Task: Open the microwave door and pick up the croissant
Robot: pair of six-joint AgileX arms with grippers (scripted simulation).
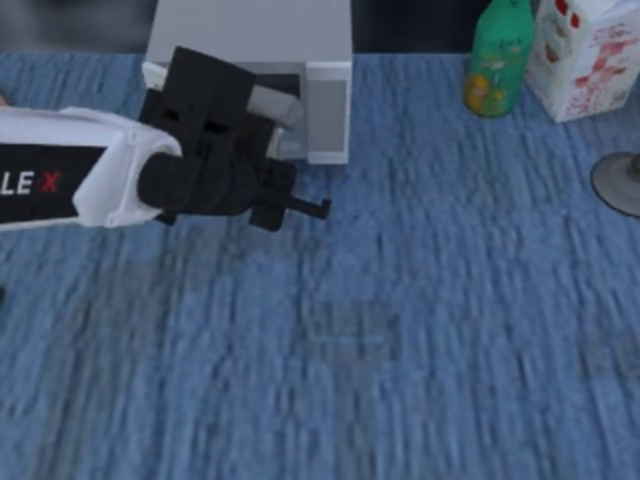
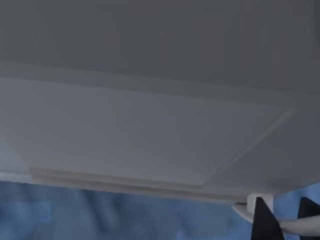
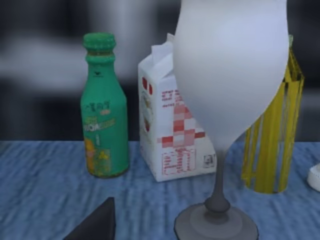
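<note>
The grey microwave (image 1: 250, 30) stands at the back of the table, left of centre. My left arm reaches across its front, hiding most of the microwave door in the top view. The narrow control strip (image 1: 328, 110) shows at the right. In the left wrist view the microwave door (image 2: 140, 130) fills the picture. Its pale handle (image 2: 254, 202) sits at the door's edge. My left gripper (image 2: 285, 220) has one dark finger on each side of the handle bar, open. The croissant is hidden. My right gripper (image 3: 100, 222) stays parked at the right, out of the top view.
At the back right stand a green bottle (image 1: 497, 60) and a red-and-white milk carton (image 1: 585, 55). A wine glass (image 3: 225, 100) stands close in front of my right gripper, its base (image 1: 620, 180) at the table's right edge. A yellow container (image 3: 272, 145) is behind it.
</note>
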